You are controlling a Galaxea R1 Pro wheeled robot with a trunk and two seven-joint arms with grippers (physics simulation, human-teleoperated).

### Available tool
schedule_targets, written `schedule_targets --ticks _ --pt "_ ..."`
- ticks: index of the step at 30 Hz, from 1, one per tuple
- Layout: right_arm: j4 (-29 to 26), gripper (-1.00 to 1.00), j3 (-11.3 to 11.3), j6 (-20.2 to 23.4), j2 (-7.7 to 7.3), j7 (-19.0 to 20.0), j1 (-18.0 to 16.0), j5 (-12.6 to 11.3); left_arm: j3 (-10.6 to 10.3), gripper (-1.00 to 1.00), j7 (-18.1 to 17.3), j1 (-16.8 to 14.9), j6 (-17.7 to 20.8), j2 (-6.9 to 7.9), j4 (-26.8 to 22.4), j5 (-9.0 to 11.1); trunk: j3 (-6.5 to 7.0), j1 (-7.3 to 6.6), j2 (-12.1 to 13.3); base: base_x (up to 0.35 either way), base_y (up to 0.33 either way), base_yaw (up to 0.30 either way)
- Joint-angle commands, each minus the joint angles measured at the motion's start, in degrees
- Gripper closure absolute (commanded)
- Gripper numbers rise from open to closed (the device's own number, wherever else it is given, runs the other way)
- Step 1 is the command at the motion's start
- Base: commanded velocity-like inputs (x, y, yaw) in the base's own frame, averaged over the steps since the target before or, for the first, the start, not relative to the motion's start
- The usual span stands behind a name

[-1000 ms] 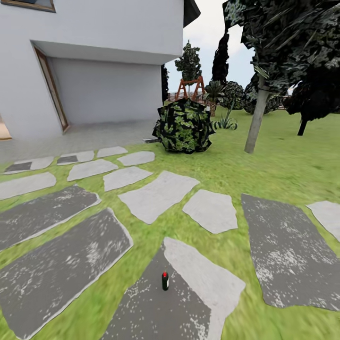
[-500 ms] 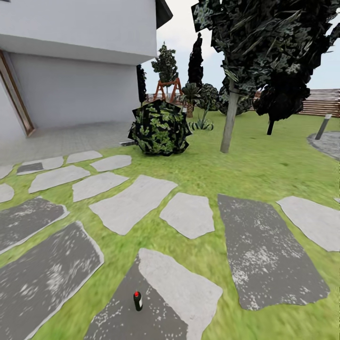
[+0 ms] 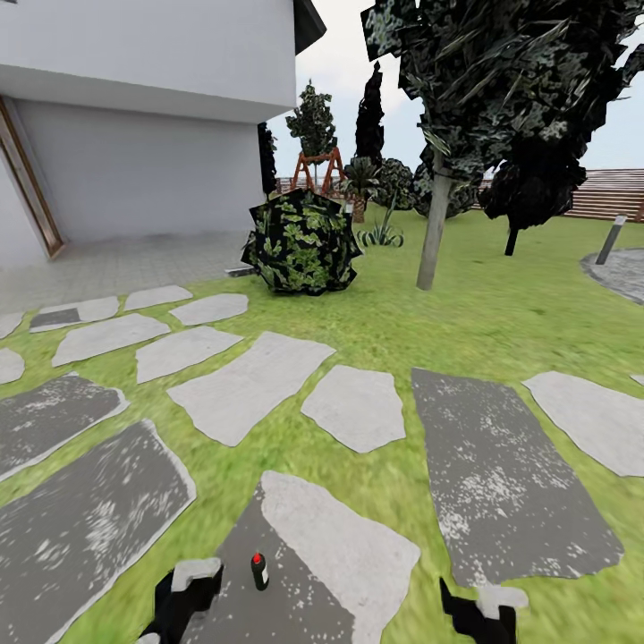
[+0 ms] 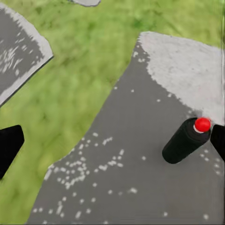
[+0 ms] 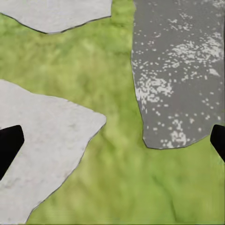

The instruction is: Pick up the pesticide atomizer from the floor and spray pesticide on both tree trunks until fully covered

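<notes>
Dark, with a red cap, the pesticide atomizer (image 3: 259, 571) stands upright on a grey stone slab (image 3: 304, 590) set in the grass, low in the head view and just beside the left gripper (image 3: 183, 601). That gripper hangs over the slab's edge with its jaws spread wide. From the left wrist camera the atomizer (image 4: 186, 139) sits off to one side of the gap, right up against one black fingertip (image 4: 219, 140) and well away from the other, so it is not centred between them and nothing is gripped. The right gripper (image 3: 483, 613) hovers over grass near a second, darker slab (image 3: 501, 474), well apart from the atomizer, jaws also parted wide and empty. Farther off across the lawn a tree (image 3: 465, 107) rises on a pale straight tree trunk (image 3: 433, 231), with a round leafy bush (image 3: 302, 240) beside it and a wooden fence (image 3: 613, 192) behind.
</notes>
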Motion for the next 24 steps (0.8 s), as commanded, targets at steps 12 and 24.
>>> schedule_targets --ticks 12,24 --pt "-5.36 -1.0 -0.12 5.29 -0.43 0.26 -8.94 -0.34 -0.15 -1.0 0.73 -9.12 -0.4 -0.97 -0.07 -0.03 -0.06 -0.01 -0.02 0.0 0.0 0.0" --pt "-5.06 -1.0 -0.06 5.37 -0.46 0.13 -8.97 -0.31 -0.06 -1.0 0.73 -8.91 -0.8 -0.85 0.01 0.3 -0.06 -0.01 -0.02 0.0 -0.036 0.0"
